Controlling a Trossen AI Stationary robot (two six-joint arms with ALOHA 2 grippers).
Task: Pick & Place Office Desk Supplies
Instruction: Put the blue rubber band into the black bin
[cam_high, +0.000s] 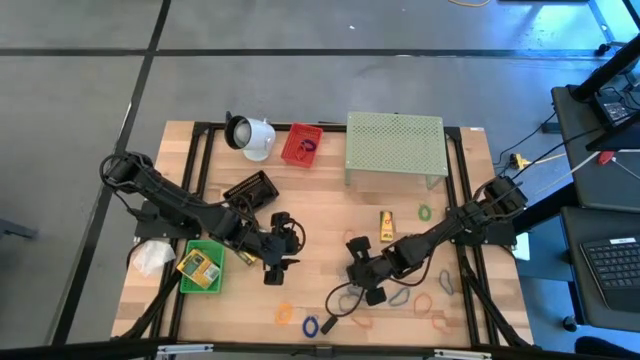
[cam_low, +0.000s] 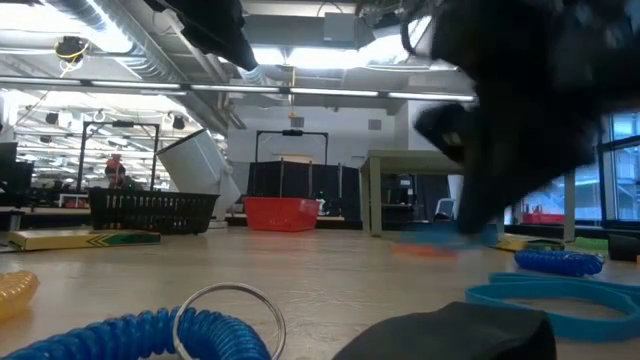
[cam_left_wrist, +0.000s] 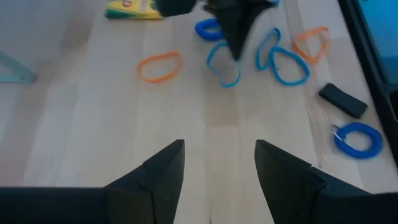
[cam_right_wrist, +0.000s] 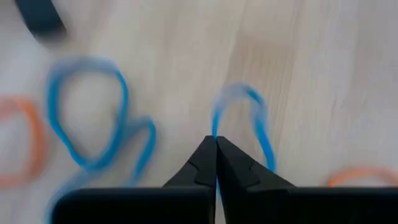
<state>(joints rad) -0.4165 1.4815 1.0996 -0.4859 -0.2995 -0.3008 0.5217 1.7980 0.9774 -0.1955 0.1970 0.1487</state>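
Two arms were over the table. Right gripper (cam_right_wrist: 216, 146) sat pinched on a blue rubber band (cam_right_wrist: 249, 124) lying on the wood (cam_right_wrist: 323, 74) among other loops. Left gripper (cam_left_wrist: 217, 174) waited apart, empty. Best lifted straight and slowly, since the thin band could slip.

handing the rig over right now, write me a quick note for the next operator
Right hand: shut on a blue rubber band, down at the table's front middle among the loose bands.
Left hand: open, empty, over bare wood left of centre.
Placed: one yellow package sits in the green bin; something small lies in the red basket, but I cannot tell what.
Left to do: blue and orange bands along the front edge, a blue coil, a crayon box and a green band near the mesh stand.
Suggested next: lift the pinched band and carry it to a bin.
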